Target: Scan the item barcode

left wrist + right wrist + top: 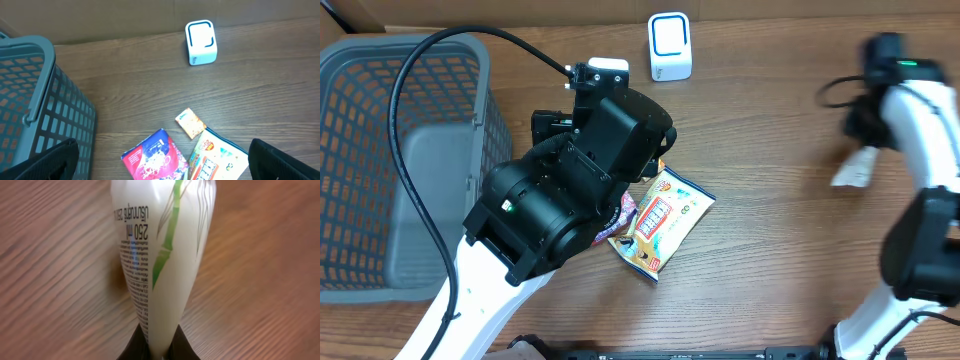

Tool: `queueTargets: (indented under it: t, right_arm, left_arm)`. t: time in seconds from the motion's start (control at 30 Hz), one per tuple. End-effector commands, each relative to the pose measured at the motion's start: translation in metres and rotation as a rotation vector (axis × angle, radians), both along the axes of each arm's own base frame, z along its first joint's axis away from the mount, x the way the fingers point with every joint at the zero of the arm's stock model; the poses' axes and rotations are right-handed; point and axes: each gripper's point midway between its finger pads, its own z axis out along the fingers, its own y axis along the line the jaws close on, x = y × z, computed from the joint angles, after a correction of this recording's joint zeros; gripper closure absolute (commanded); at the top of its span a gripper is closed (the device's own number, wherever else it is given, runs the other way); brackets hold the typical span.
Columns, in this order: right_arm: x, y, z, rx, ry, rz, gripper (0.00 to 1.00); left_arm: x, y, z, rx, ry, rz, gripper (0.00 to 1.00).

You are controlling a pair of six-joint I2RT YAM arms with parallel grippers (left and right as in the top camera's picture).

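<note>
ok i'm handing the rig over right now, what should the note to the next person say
Left pincer: open, empty, hovering over the packets.
Right pincer: shut on the white pouch, at the table's right side, well away from the scanner.
On the table: yellow snack packet, red packet, small sachet; basket at the left.
Done: pouch is in the grip.
Left: put it down at the table's right side. Whether anything has been scanned cannot be told.
</note>
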Motion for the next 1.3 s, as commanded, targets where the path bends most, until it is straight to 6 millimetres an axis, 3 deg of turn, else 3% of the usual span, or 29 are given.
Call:
queueTargets:
  t: [0.0,0.07,0.2,0.3,0.47,0.57,0.7,0.77,0.83,0.9,1.0,1.03,1.1,1.13,1.2,1.27]
  right_arm:
    - [-0.013,-0.063,0.025,-0.014,-0.122,-0.186,0.96]
    - [-0.020,-0.102,0.026,-0.039,-0.176,-0.266,0.96]
    - [-0.033,-0.152,0.019,-0.041,-0.236,-0.349,0.96]
    - [-0.034,-0.170,0.002,0.028,-0.260,-0.319,0.96]
    - [-0.051,-0.191,-0.036,0.063,-0.201,-0.383,0.96]
    - [-0.053,-0.196,-0.042,0.081,-0.212,-0.396,0.96]
    - [-0.060,-0.210,-0.029,0.091,-0.241,-0.421,0.55]
    - [-0.066,-0.219,-0.018,0.080,-0.247,-0.425,0.43]
    - [-0.070,-0.224,0.000,0.072,-0.265,-0.438,0.41]
    - [-0.067,-0.223,0.024,0.088,-0.313,-0.429,0.27]
    - [-0.044,-0.203,0.064,0.182,-0.450,-0.354,0.00]
    - [-0.020,-0.170,0.088,0.292,-0.550,-0.250,0.00]
    - [0.005,-0.126,0.106,0.428,-0.625,-0.078,0.00]
    - [0.032,-0.057,0.130,0.635,-0.721,0.219,0.00]
    - [0.042,0.000,0.136,0.775,-0.736,0.410,0.00]
    - [0.043,0.041,0.120,0.854,-0.647,0.441,0.00]
  left_arm:
    - [0.002,0.003,0.005,-0.002,-0.017,0.013,0.00]
    - [0.002,0.003,0.005,-0.002,-0.017,0.013,0.00]
    - [0.002,0.003,0.005,-0.002,-0.017,0.013,0.00]
    - [0.002,0.003,0.005,-0.002,-0.017,0.013,0.00]
    - [0.002,0.003,0.005,-0.002,-0.017,0.013,0.00]
    - [0.002,0.003,0.005,-0.002,-0.017,0.013,0.00]
    - [0.002,0.003,0.005,-0.002,-0.017,0.013,0.00]
    - [0.002,0.003,0.005,-0.002,-0.017,0.013,0.00]
    - [0.002,0.003,0.005,-0.002,-0.017,0.013,0.00]
    - [0.002,0.003,0.005,-0.002,-0.017,0.013,0.00]
    - [0.002,0.003,0.005,-0.002,-0.017,0.013,0.00]
    - [0.002,0.003,0.005,-0.002,-0.017,0.013,0.00]
    - [0.002,0.003,0.005,-0.002,-0.017,0.013,0.00]
    - [0.002,0.003,0.005,-0.002,-0.017,0.013,0.00]
    - [0.002,0.003,0.005,-0.002,-0.017,0.013,0.00]
    - [0.002,0.003,0.005,-0.002,-0.017,0.013,0.00]
